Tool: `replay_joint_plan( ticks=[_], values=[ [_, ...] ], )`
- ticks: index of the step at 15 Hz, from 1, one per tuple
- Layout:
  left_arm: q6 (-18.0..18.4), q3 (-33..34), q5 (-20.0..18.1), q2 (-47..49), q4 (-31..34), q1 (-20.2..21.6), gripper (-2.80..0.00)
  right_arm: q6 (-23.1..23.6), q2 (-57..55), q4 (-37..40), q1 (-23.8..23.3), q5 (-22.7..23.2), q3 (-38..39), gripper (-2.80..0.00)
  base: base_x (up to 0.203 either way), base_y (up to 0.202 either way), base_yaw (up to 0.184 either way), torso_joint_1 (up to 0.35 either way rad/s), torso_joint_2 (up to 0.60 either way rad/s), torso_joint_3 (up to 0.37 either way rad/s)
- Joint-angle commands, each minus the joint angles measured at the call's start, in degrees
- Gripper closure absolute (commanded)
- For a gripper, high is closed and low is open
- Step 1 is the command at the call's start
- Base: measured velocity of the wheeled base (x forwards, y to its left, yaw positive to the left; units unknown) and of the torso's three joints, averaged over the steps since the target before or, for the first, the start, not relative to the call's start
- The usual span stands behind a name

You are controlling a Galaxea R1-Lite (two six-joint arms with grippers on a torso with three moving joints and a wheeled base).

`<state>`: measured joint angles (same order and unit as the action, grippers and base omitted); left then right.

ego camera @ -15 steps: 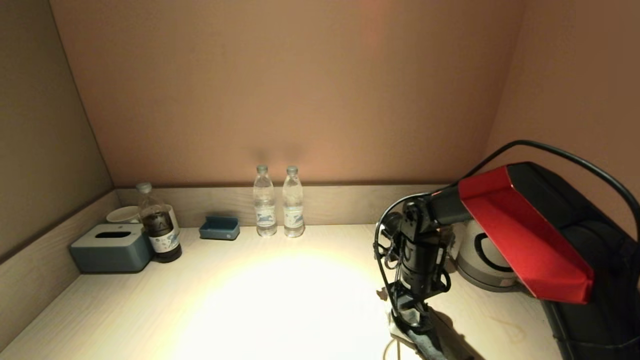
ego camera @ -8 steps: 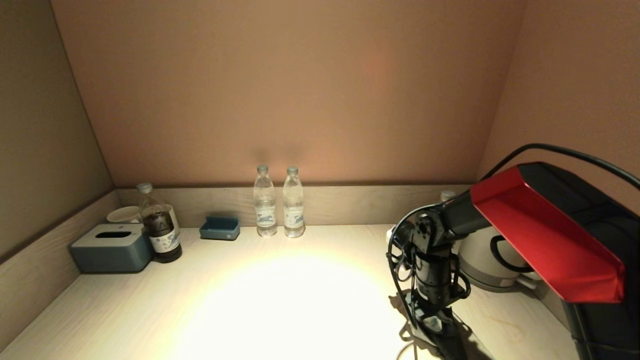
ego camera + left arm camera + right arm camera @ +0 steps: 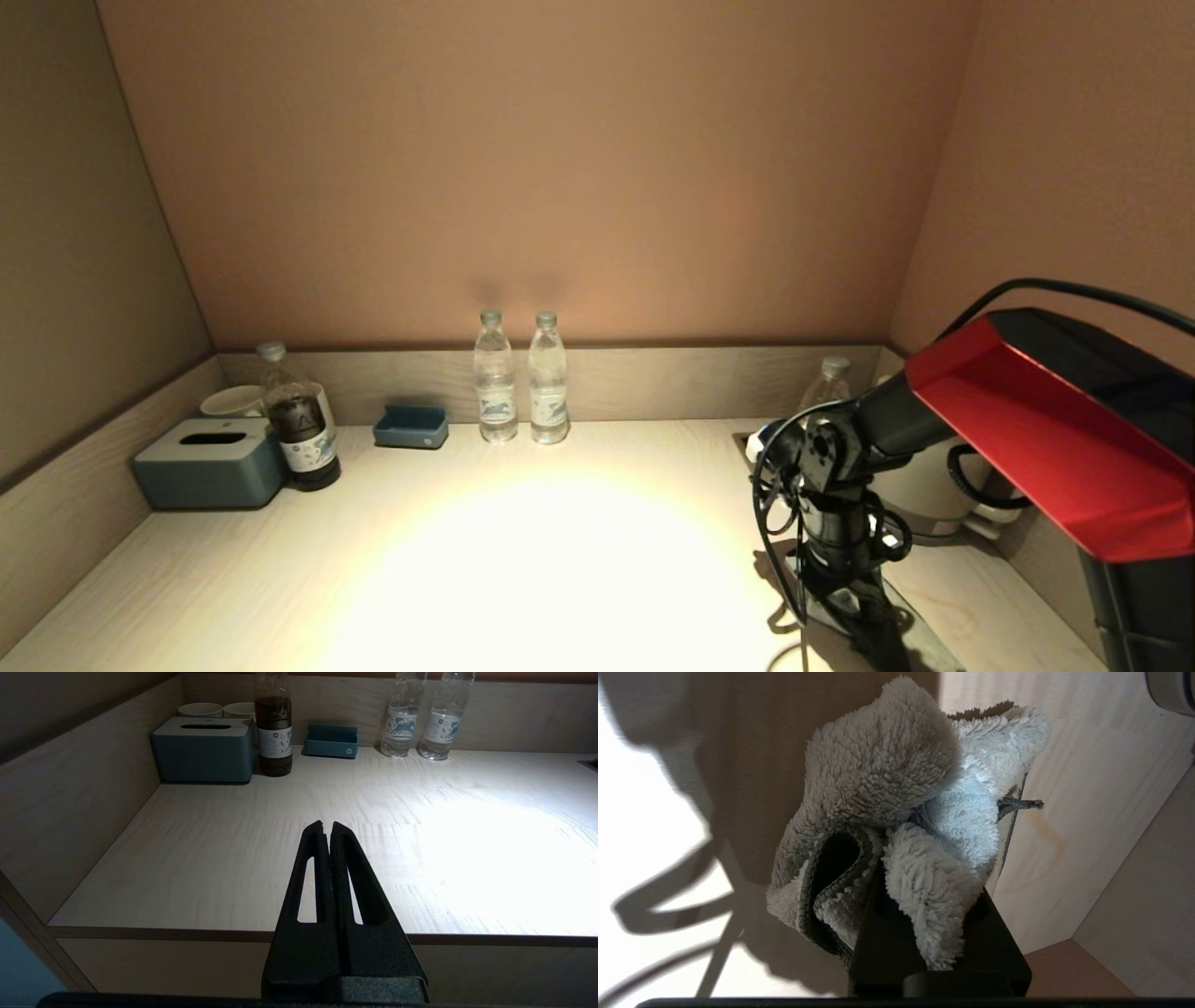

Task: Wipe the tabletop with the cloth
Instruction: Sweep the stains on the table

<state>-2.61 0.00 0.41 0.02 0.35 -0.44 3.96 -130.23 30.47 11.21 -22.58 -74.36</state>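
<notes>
Right gripper (image 3: 924, 891): you have it clamped on the fluffy grey cloth (image 3: 906, 812), near the desk's (image 3: 280, 579) front-right corner.
Left gripper (image 3: 327, 828): fingers together, off the front-left edge.

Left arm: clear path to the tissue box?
Probably yes. The left gripper hangs shut at the table's front edge, and only bare tabletop lies between it and the tissue box.

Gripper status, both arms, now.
Left gripper: closed, empty, parked off the tabletop's front edge.
Right gripper: closed on the cloth, low over the tabletop's right side.
</notes>
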Motion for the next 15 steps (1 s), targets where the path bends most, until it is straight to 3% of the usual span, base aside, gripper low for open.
replay_joint_plan(
  ticks=[1, 8, 15],
  values=[
    [-0.03, 0.00, 0.02, -0.02, 0.00, 0.00, 0.00, 0.08, 0.07, -5.07, -1.55, -0.54, 2.46, 0.00, 0.000, 0.000, 0.000, 0.000, 0.00, 0.000],
    [-0.03, 0.00, 0.02, -0.02, 0.00, 0.00, 0.00, 1.14, 2.06, -18.03, -10.18, -0.36, 11.86, 0.00, 0.000, 0.000, 0.000, 0.000, 0.00, 0.000],
    [-0.03, 0.00, 0.02, -0.02, 0.09, 0.00, 0.00, 2.73, 1.11, -20.56, -15.38, -0.10, 11.01, 0.00, 0.000, 0.000, 0.000, 0.000, 0.00, 0.000]
  ],
)
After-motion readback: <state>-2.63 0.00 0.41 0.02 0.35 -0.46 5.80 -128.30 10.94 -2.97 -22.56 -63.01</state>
